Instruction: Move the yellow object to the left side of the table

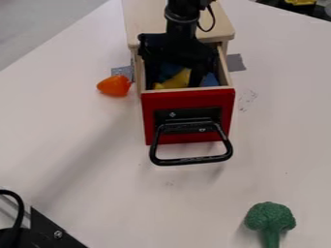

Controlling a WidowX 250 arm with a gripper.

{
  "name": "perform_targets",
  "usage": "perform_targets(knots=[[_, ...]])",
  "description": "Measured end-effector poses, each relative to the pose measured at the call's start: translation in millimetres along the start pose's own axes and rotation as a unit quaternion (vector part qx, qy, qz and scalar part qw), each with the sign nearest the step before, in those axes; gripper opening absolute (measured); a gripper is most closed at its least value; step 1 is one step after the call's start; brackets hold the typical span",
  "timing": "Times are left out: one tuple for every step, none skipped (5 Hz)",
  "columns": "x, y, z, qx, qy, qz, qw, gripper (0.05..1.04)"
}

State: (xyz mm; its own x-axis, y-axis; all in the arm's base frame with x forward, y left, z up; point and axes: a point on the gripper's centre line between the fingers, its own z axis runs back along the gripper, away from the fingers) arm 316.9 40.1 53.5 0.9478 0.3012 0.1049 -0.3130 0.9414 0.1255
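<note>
The black gripper (178, 72) hangs down into the open drawer (188, 99) at the top centre of the camera view. A yellow object (176, 81) lies inside the drawer, with a blue thing (210, 80) beside it. The gripper is right over the yellow object and partly covers it; whether the two touch I cannot tell. Part of the drawer's inside is hidden by the gripper and the drawer's red front.
An orange object (114, 85) lies on the table (84, 140) just left of the drawer. The black drawer handle (192, 160) sticks out toward the camera. Green broccoli (270, 219) is at lower right, black hardware (46, 232) at lower left.
</note>
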Motion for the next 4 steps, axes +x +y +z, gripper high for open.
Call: perform_targets(knots=[[2,1,-8,0.010,0.000,0.011,0.9999,0.956],[3,3,-16,0.016,0.005,0.018,0.9997,0.692],[-4,7,-10,0.002,0.004,0.027,0.9996,0.612],[-13,8,13,-0.014,0.027,0.029,0.9991,0.608]])
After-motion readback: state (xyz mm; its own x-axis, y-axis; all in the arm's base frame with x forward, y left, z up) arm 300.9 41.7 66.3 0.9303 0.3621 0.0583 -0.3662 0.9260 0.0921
